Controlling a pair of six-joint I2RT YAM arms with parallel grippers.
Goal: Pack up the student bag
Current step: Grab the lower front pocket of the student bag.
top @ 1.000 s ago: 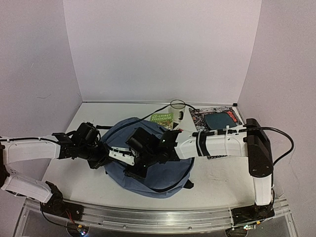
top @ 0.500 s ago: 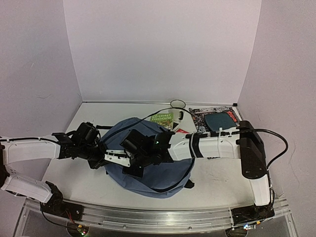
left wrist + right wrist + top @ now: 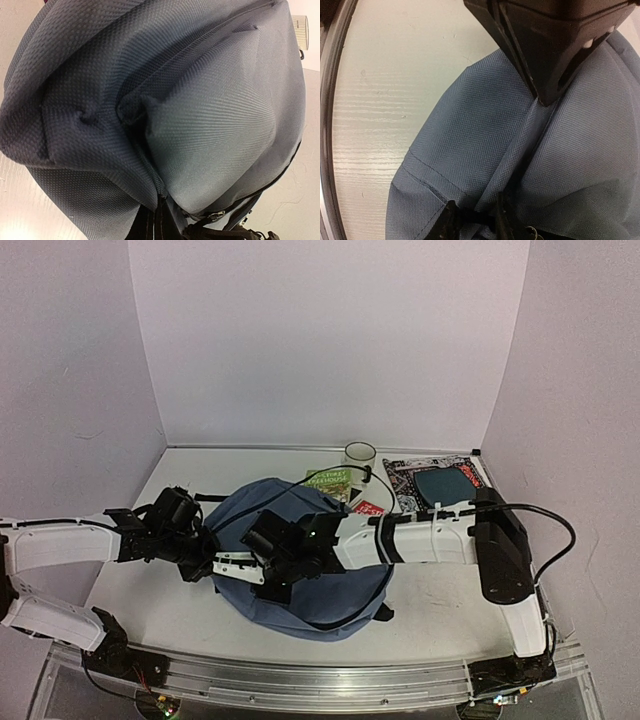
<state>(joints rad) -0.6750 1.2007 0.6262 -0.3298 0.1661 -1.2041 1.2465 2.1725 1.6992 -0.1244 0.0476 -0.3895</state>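
Note:
The student bag (image 3: 330,590), a large slate-blue backpack, lies flat in the middle of the table. My left gripper (image 3: 207,552) is at its left edge, shut on a pinch of the fabric. In the left wrist view the bag (image 3: 210,110) fills the frame, and the left gripper (image 3: 159,210) is closed on a seam fold. My right gripper (image 3: 262,580) reaches across the bag to that same left side. In the right wrist view the right gripper (image 3: 474,220) has a bunched fold of the bag (image 3: 470,130) between its narrow jaws, just below the left gripper (image 3: 542,97).
Behind the bag are a green book (image 3: 330,480), a clear cup (image 3: 359,455), a small red item (image 3: 367,508) and a patterned book with a teal cover piece (image 3: 440,483). A black cable arcs over the bag. Bare white table (image 3: 380,100) lies left of it.
The right arm has slid left across the bag toward the left gripper, and its jaws have narrowed around a fold of fabric. The left arm has held still.

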